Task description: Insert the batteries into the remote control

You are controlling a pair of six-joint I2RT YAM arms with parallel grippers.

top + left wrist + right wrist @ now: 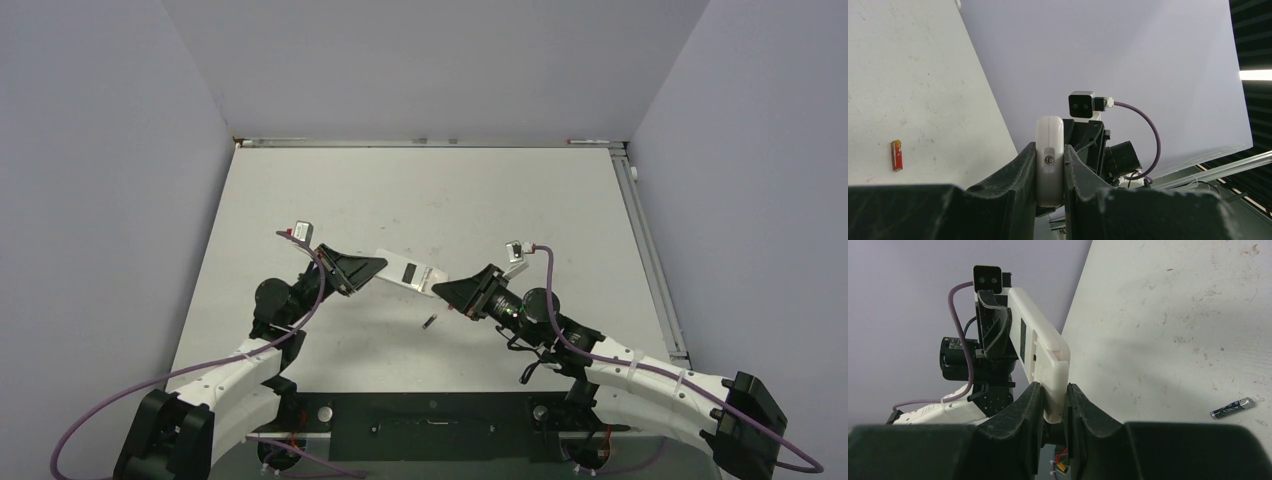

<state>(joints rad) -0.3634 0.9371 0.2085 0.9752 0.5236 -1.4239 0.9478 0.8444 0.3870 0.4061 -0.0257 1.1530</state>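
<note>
table (300,200): flat white matte top, scuffed w/ faint marks; nothing to stop a dropped cell rolling.
left gripper (1050,165): black moulded fingers clamped on one end of remote, gripping its broad faces.
right gripper (1054,395): black jaws pinched on opposite end, narrow bite nr the corner; risk: slip or twist if arms pull unevenly.
remote control (410,273): slim white hard-plastic slab, rounded corners, held in air betw both grippers over table centre. Both claws busy, so freeing one to fetch a cell could let it sag.
dark battery (1232,408): thin glossy cyl, pale end, lying on table nr right gripper; rolls if nudged.
red battery (896,155): tiny reddish cyl on table; easy to mis-grip.
</note>
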